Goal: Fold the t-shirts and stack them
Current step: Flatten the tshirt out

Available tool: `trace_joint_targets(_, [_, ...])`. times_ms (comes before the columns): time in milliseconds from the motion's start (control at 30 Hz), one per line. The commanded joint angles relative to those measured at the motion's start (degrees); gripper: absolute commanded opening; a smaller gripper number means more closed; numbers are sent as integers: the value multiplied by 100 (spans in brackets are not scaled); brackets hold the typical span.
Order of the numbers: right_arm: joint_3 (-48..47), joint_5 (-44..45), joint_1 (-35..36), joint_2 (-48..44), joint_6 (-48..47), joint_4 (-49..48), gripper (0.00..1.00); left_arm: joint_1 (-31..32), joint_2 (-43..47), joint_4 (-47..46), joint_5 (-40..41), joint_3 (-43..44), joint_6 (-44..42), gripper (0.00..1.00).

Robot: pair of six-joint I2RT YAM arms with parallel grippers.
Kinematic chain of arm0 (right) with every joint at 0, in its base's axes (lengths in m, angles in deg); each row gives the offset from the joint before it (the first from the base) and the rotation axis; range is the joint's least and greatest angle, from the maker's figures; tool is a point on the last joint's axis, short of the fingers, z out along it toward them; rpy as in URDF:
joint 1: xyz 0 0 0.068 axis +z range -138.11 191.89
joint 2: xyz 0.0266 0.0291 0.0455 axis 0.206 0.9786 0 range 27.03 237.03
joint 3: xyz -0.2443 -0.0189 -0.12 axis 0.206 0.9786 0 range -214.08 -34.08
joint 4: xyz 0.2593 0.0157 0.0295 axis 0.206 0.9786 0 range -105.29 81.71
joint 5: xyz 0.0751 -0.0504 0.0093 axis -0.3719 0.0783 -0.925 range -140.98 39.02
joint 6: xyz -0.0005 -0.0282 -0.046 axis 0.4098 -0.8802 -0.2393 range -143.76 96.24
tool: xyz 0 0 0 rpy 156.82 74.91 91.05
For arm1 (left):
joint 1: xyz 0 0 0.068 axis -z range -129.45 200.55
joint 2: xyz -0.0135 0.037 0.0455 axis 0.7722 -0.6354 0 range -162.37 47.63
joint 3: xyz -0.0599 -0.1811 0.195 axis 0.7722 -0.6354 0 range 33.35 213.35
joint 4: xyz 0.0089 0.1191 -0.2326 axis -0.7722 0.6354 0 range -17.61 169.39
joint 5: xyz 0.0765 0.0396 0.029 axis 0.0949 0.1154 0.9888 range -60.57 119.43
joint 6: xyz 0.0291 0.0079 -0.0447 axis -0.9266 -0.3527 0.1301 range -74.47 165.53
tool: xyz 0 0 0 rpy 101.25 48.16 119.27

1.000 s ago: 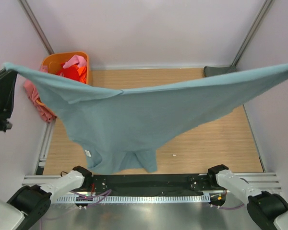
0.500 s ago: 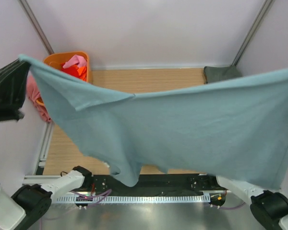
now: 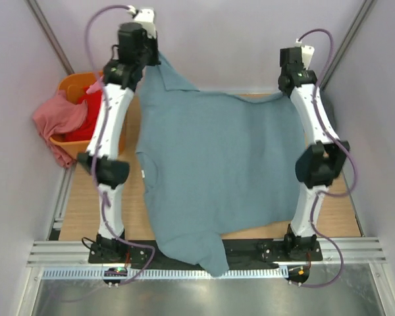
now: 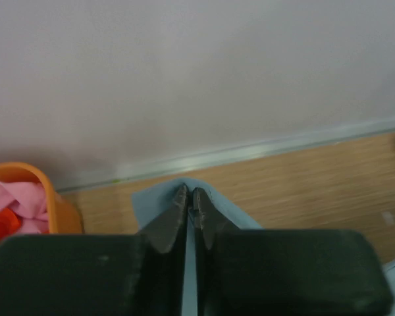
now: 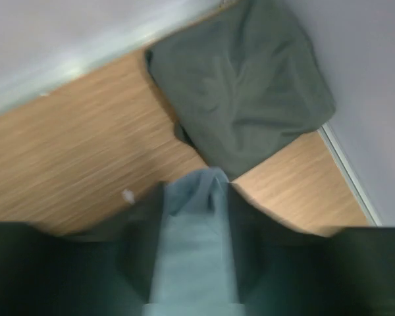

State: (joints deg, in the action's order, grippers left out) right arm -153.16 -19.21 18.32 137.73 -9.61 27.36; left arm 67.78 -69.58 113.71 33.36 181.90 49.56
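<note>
Left tool [image 4: 189,196] pressed together on the far-left corner of the blue-teal t-shirt [image 3: 217,158]; right tool [image 5: 196,197] opens around its far-right corner. Shirt spread across the bench [image 3: 339,204], near hem draping over the near edge. Dark grey-green t-shirt [image 5: 243,85] lies far right.

The light wooden table [image 3: 76,214] is mostly covered by the blue-teal t-shirt [image 3: 217,164], which lies spread across it, with one end trailing over the near edge. A dark grey-green t-shirt [image 5: 243,85] sits folded in the far right corner, and an orange basket [image 3: 67,84] stands at the far left corner. A small white speck [image 5: 127,195] lies on the bare wood.
</note>
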Motion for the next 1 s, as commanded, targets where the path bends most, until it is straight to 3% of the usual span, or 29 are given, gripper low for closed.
trace_joint_targets(0, [-1621,-276,-204,1126,518,934,60,-247,-1452,1150,653,948,658,31])
trace_joint_targets(67, [-2658,-268,-152,1760,554,1663,89,-247,-1402,1159,557,291,993,59])
trace_joint_targets(100, [-2672,-250,-125,1728,519,1667,96,-247,-1253,1098,574,10,1116,70])
trace_joint_targets(167, [-2018,-311,-55,1152,387,1222,100,-229,-665,705,496,-913,1372,79])
trace_joint_targets(233, [-1497,-294,-29,684,386,956,100,-194,-348,588,443,-1318,1346,99])
trace_joint_targets(400, [190,-687,208,-791,527,403,100,95,610,1018,592,-1609,1355,100])
trace_joint_targets(467, [1005,-1057,349,-1110,580,-10,100,349,935,1097,854,-2345,1450,98])
trace_joint_targets(567, [1894,-2435,420,-1515,703,-756,99,718,1795,949,1022,-3952,1713,93])
trace_joint_targets(600, [2020,-2778,498,-1516,677,-933,98,816,2216,835,1040,-4896,1793,93])
trace_joint_targets(667, [1847,-3457,674,-1201,537,-996,95,1044,2657,458,979,-5815,1995,92])
trace_joint_targets(800, [863,-3494,1359,-235,-122,-637,82,1405,3484,166,883,-7608,2390,88])
trace_joint_targets(933, [-375,-3432,1711,671,-229,-424,62,1669,3820,-430,505,-8482,2917,86])
trace_joint_targets(967, [-561,-3519,1747,1047,-237,-451,62,1669,3802,-528,452,-8744,3050,85])
